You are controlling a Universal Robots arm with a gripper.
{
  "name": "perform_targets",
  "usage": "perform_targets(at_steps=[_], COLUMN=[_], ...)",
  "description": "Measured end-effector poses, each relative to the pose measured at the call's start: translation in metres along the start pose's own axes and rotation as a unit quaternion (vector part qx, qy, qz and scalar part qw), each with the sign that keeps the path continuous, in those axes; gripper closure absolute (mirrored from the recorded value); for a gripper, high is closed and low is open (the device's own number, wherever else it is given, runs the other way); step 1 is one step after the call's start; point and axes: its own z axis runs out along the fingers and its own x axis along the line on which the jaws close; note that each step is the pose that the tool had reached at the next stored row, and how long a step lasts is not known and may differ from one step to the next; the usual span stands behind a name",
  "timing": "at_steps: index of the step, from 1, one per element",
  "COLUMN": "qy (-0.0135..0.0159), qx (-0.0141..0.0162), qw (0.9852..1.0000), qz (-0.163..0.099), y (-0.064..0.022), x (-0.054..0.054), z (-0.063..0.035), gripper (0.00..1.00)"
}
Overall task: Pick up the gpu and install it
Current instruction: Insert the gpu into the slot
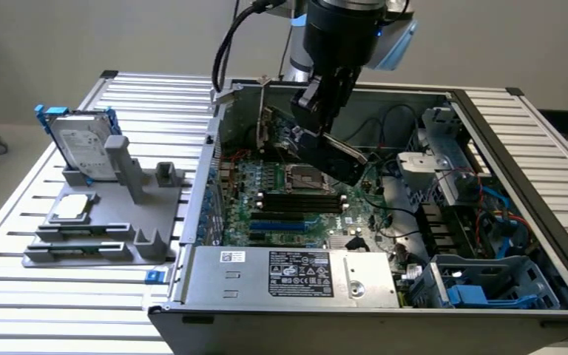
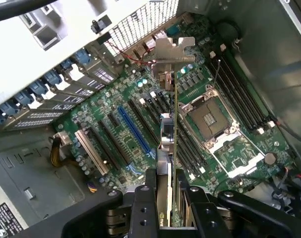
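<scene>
Exterior view: I see black gripper (image 1: 316, 111) clamped on short flat green-and-black gpu card (image 1: 336, 155), hanging edge-down over large green motherboard (image 1: 294, 203) in open metal case (image 1: 363, 329). Card's long axis runs 10 to 4 o'clock, silver end bracket (image 2: 174, 49) at 10.

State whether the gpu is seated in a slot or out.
Out: the gripper holds the gpu tilted above the motherboard, not pressed into any slot.

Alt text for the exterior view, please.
The claw holds the gpu tilted above the motherboard inside an open computer case. On the exterior view's left, a hard drive stands in a gray fixture.
</scene>
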Motion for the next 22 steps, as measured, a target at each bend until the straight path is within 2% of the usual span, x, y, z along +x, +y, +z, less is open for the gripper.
perform_targets(at_steps=[5,10,13,16,18,22], qy=[-0.0019,-0.0048,-0.0067,-0.0085,-0.0097,-0.0114], qx=[-0.0011,-0.0026,-0.0038,-0.0049,-0.0056,-0.0062], qw=[0.9989,0.9958,0.9929,0.9893,0.9865,0.9799], qz=[-0.046,-0.091,-0.119,-0.146,-0.163,-0.199], y=[-0.0002,-0.0004,-0.0005,-0.0006,-0.0007,-0.0009], x=[0.000,0.000,0.000,0.000,0.000,0.000], z=[0.0044,0.0088,0.0113,0.0138,0.0154,0.0187], gripper=[0.73,0.73,0.73,0.73,0.73,0.73])
